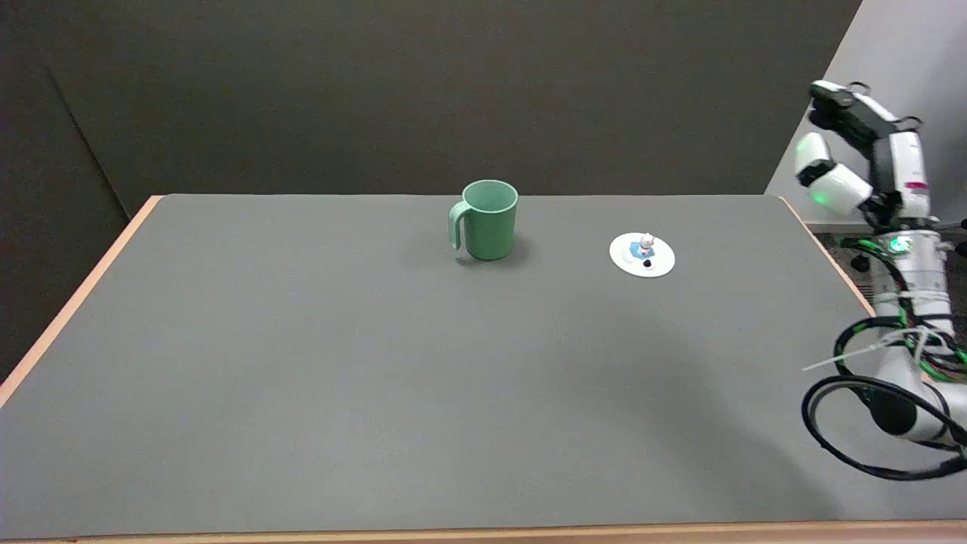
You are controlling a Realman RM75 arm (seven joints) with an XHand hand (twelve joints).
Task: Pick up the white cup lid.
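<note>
lid (pixel 642 255) is sitting flat on the grey table (pixel 302 363), right of centre in the upper half of the frame. it's a white disc with a tiny figure on a blue patch on top and a small dark dot near its front edge. nothing is touching it. green mug (pixel 487 220) stands upright to the left of the lid, well apart from it, handle pointing to the left of the frame, mouth open upward.

right hand (pixel 838 155) is up in the air at the upper right of the frame, off past the table's right edge and well apart from the lid. it's holding nothing, and the fingers look loosely curled with a gap between them, so i'd call it unclenched and empty. white arm (pixel 918 264) runs down below it at the right edge, with black and green cables looped around it.
</note>
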